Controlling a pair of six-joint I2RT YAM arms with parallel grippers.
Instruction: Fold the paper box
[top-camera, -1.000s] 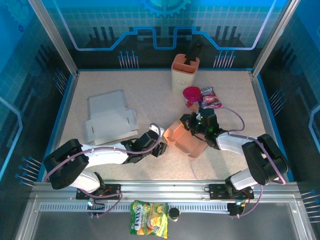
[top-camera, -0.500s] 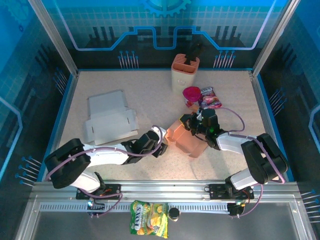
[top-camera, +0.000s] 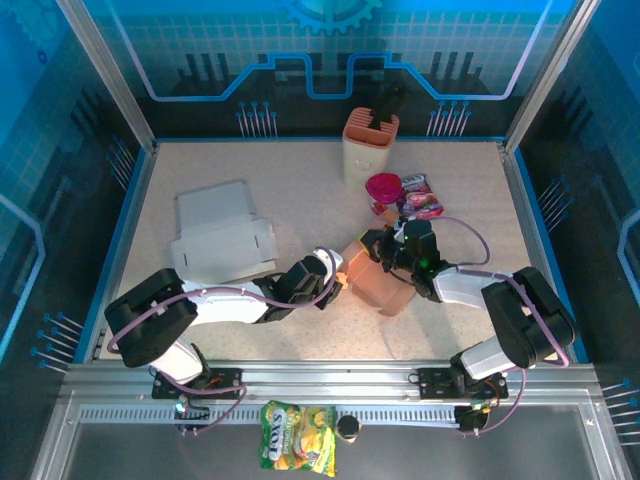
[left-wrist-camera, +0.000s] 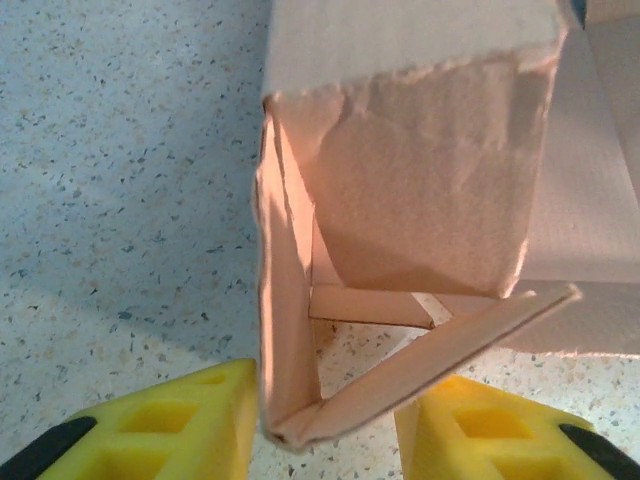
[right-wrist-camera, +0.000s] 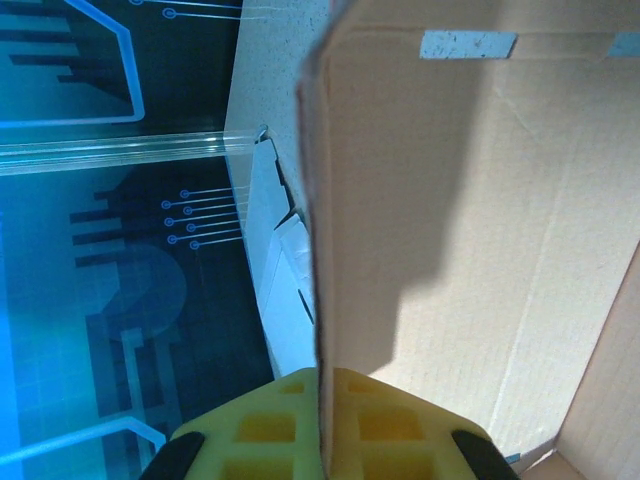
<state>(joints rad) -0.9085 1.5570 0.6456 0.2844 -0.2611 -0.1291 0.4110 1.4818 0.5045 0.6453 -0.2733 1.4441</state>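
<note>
Right gripper (right-wrist-camera: 322, 395) is clamped on an upright wall of the paper box (top-camera: 385, 285), near table centre. Left gripper (left-wrist-camera: 330, 400) is part open, with a folded box corner between its fingers (left-wrist-camera: 170, 420). A flat white carton (top-camera: 220, 242) lies well apart to the left.

We log the paper box (top-camera: 380, 285) mid-table, its left corner between the left gripper (top-camera: 336, 283) fingers and its far wall inside the right gripper (top-camera: 386, 252). The flat carton (top-camera: 220, 240) lies to its left, and the holder (top-camera: 370, 145) stands behind it
</note>
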